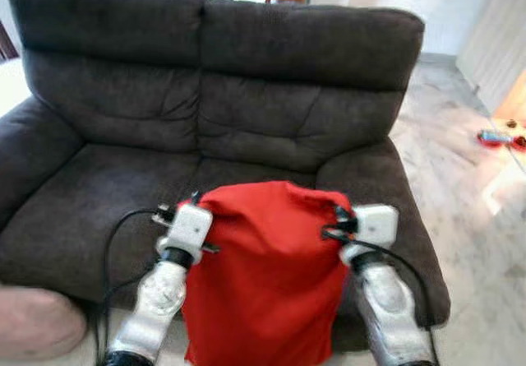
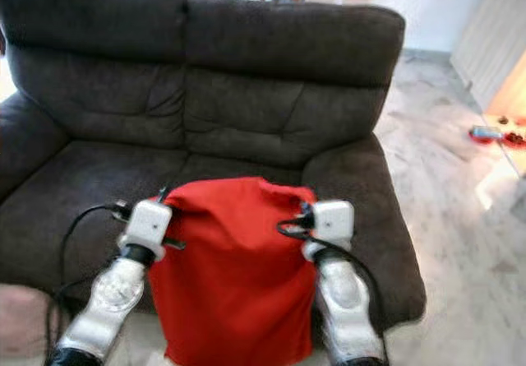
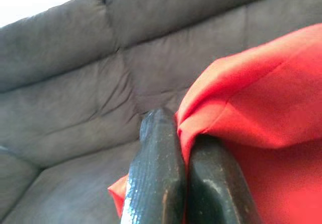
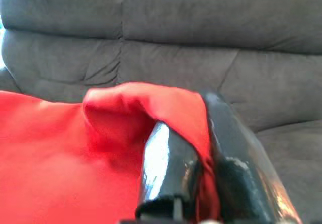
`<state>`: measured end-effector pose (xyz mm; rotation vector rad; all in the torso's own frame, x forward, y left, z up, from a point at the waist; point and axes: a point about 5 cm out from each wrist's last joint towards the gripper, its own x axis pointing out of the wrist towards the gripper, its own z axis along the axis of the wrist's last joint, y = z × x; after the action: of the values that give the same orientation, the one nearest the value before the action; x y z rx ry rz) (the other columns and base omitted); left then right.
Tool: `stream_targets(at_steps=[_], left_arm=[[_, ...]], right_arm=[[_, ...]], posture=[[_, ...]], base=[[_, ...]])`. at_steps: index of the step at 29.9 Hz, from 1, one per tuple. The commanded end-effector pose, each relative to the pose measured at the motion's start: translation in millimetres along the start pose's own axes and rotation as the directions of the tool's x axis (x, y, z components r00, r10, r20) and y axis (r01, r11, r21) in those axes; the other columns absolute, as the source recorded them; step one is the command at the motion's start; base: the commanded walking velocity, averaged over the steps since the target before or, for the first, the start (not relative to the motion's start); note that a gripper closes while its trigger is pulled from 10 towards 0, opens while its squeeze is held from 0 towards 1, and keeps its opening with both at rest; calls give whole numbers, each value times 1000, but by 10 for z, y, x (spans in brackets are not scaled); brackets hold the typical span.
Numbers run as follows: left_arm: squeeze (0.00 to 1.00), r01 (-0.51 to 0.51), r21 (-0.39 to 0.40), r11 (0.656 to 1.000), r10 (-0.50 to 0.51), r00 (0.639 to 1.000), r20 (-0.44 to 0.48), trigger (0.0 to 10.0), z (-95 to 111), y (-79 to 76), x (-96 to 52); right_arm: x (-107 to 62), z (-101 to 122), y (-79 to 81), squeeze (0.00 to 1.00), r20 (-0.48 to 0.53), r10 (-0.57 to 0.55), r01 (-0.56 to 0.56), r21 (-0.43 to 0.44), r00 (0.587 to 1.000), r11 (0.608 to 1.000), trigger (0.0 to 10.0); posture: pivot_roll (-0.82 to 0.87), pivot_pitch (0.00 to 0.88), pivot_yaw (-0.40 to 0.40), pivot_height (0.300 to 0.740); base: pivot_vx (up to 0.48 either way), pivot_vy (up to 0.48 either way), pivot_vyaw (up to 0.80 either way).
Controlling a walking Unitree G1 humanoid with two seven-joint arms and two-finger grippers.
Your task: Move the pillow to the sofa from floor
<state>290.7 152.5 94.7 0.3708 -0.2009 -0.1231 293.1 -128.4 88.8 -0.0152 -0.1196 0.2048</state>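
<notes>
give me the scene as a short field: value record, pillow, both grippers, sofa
pillow: red fabric pillow, hanging in the air in front of the sofa seat, held by its two upper corners
left gripper: left gripper, shut on the pillow's left corner
right gripper: right gripper, shut on the pillow's right corner
sofa: dark grey two-seat fabric sofa, right behind the pillow
floor: pale marble floor to the right

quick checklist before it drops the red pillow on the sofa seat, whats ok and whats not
1. Left gripper pinching the red fabric pillow: ok.
2. Right gripper pinching the other top corner: ok.
3. Pillow lifted and hanging in front of the dark grey two-seat fabric sofa: ok.
4. Pillow over the seat cushion: not ok, it hangs at the front edge.
5. Pillow bottom clear of the floor: cannot tell.
</notes>
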Motion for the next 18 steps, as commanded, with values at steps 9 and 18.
stream_targets(at_steps=[9,18], left_arm=[[0,2,35,999,-10,973,231,10000,589,70,204],[0,-44,75,996,10,915,403,10000,1171,237,366]], right_arm=[[133,447,-120,0,188,-47,48,2,981,999,10000],[327,1164,-128,0,418,-53,56,5,907,998,10000]], posture=[[78,0,-17,740],[80,0,-17,740]], base=[[0,0,0],[0,0,0]])
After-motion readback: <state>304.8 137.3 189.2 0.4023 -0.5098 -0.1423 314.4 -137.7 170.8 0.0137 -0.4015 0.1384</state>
